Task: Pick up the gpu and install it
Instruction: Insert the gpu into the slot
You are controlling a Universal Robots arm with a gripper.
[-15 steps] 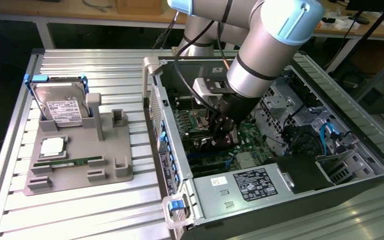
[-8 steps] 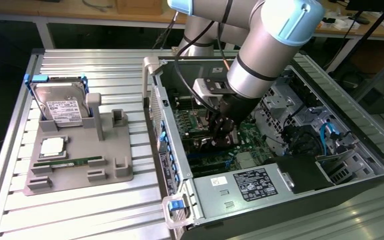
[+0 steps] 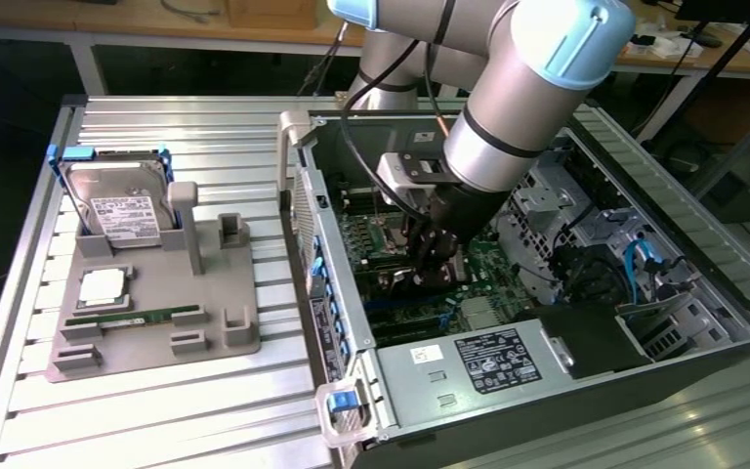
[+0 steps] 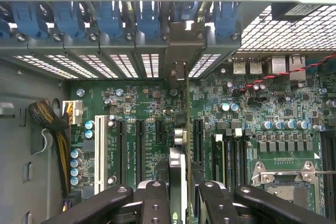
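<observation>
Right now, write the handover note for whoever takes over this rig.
Gripper: shut on the gpu, down inside the computer case.
Gpu: held on edge between the fingers, over the motherboard expansion slots, bracket end toward the case's rear slot openings.
Done: gpu picked up and inside the case.
Left: seating it; I cannot tell whether it is in a slot yet.
Hard drive and RAM stick are on the grey tray.
</observation>
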